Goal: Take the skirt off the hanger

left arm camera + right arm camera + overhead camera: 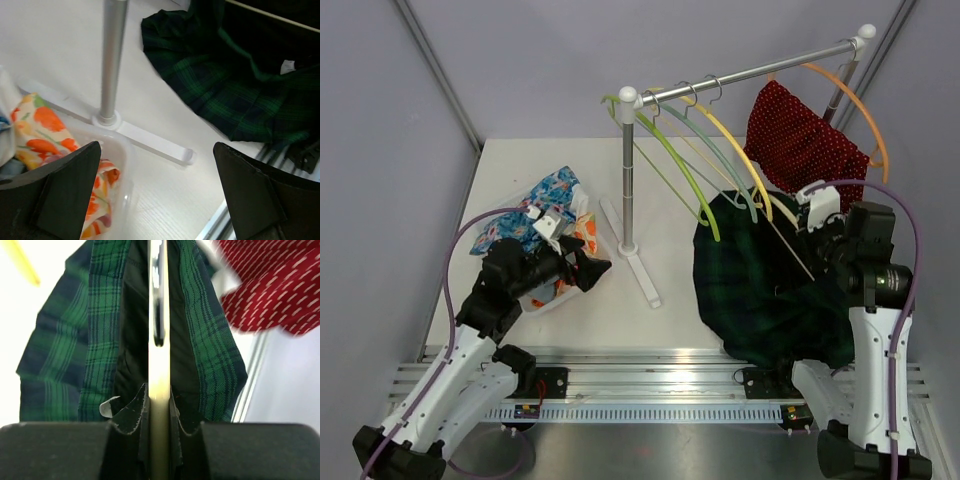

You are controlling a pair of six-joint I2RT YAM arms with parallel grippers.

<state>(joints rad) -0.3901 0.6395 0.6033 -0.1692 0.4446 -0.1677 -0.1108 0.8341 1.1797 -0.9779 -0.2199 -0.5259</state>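
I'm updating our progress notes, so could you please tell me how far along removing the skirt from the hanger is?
Done: floral clothes sit in the bin. In hand: the right fingers are shut on the pale hanger bar, with the green plaid skirt draped either side. Remaining: the skirt is not yet off; the left fingers are open, clear of it.

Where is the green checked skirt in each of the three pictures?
Top view: skirt, right of centre.
Left wrist: upper right corner.
Right wrist: fills the middle, either side of a pale bar.
Shared landmark: rack pole, left of the skirt in the first two.
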